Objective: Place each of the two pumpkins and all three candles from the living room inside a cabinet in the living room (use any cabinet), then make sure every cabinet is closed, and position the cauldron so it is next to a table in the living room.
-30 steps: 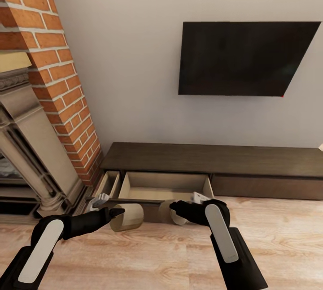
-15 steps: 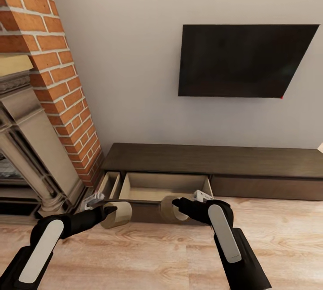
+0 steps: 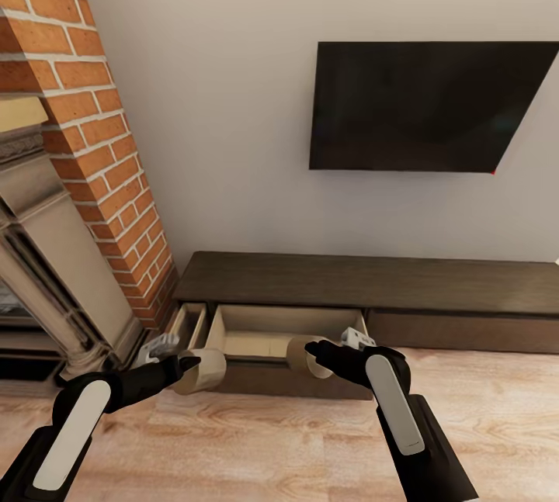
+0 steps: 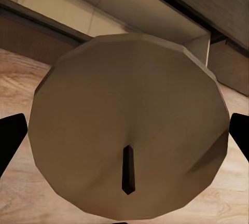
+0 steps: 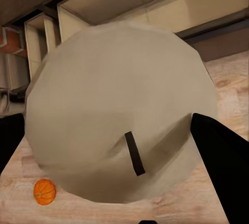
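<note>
Two candles, left (image 3: 203, 369) and right (image 3: 301, 355), each pinched in a gripper, partly hiding the open cabinet (image 3: 264, 331).

Black arms with white oblong forearm panels, black-fingered grippers.

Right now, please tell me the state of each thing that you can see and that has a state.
Wide drawer: pulled open, beige inside bare where it shows.
Narrow drawer: pulled open.
Right-hand drawer: closed.
Left gripper: shut on a beige candle, held on its side.
Right gripper: shut on a second candle, over the wide drawer's front edge.
Pumpkin: on the wooden floor.
TV: screen dark.
</note>
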Motion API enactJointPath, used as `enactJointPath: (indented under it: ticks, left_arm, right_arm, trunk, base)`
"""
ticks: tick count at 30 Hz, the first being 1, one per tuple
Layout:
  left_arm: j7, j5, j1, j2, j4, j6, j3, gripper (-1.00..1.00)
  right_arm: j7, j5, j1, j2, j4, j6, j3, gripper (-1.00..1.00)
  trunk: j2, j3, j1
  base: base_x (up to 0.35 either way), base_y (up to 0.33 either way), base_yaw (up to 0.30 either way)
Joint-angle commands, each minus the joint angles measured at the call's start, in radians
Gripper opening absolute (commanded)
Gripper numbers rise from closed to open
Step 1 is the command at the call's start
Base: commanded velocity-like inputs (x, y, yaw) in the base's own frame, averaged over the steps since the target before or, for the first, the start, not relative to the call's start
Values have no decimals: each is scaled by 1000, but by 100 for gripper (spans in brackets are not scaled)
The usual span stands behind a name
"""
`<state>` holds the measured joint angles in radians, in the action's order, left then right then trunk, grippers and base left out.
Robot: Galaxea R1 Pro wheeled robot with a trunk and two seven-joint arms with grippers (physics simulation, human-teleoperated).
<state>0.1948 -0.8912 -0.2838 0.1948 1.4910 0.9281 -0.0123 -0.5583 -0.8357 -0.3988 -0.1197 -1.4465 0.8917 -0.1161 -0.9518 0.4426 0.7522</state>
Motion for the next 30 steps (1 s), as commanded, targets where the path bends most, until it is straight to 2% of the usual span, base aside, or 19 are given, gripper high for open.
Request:
enactJointPath:
  ticks: [1,12,21,30]
  left_arm:
    - [0,0,0,0,0,0,0,-100]
    - [0,0,0,0,0,1,0,-100]
    - [0,0,0,0,0,1,0,-100]
    - [0,0,0,0,0,1,0,-100]
  right_arm:
    - [0,0,0,0,0,0,0,-100]
    - [0,-9,0,0,0,1,4,-100]
    - [0,-2,0,-2,0,1,-3,-100]
    - [-11,3,-7,-12,42,1,-15,-100]
  trunk:
    - [0,0,0]
    - [0,0,0]
    - [0,-4,0]
    - [0,-4,0]
  base:
    - [159,0,0]
    - [302,0,-7]
    - [321,17,-187]
    - [288,1,-33]
